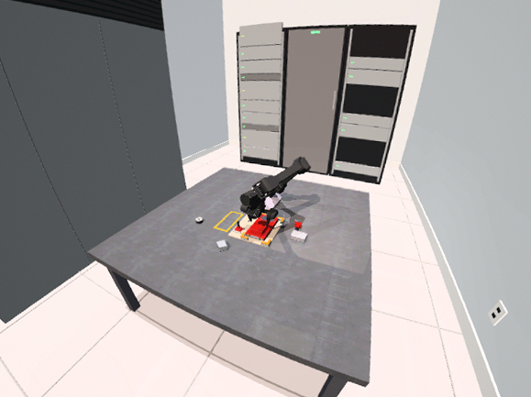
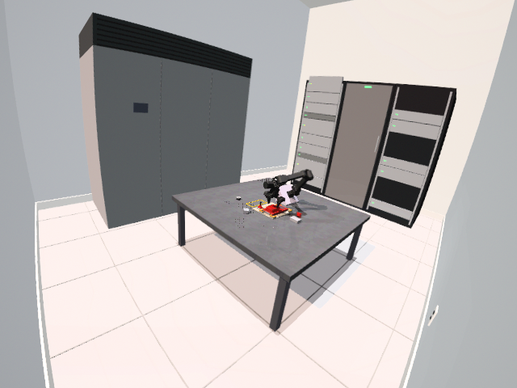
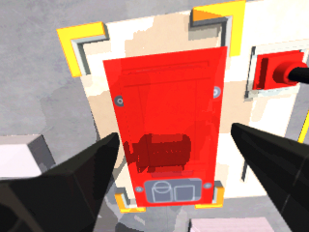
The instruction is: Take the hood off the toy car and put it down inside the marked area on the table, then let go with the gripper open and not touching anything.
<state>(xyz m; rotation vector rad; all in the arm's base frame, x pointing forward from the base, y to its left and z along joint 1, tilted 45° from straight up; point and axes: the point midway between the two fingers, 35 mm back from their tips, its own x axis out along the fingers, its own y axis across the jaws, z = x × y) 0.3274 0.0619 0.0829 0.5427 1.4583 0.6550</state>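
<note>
The red toy car (image 1: 259, 229) (image 2: 274, 209) (image 3: 169, 97) sits on a pale board (image 1: 234, 235) (image 3: 280, 113) between yellow corner brackets. In the wrist view its flat red top shows screws and a grey engine picture; I cannot tell where the hood's edges run. My gripper (image 1: 259, 220) (image 2: 274, 204) (image 3: 173, 132) is open and empty above the car, one finger to each side of it in the wrist view. The marked area is a yellow outline (image 1: 222, 220) (image 3: 304, 128) beside the board, with no hood in it.
A red block with a black stick (image 1: 238, 229) (image 3: 280, 72) stands on the board near the outline. A pale box (image 1: 298, 235) (image 2: 296, 219) (image 3: 18, 156) and a small red piece (image 1: 297, 224) (image 2: 298, 214) lie on the other side. A light block (image 1: 222, 244) and a round piece (image 1: 198, 219) lie farther out.
</note>
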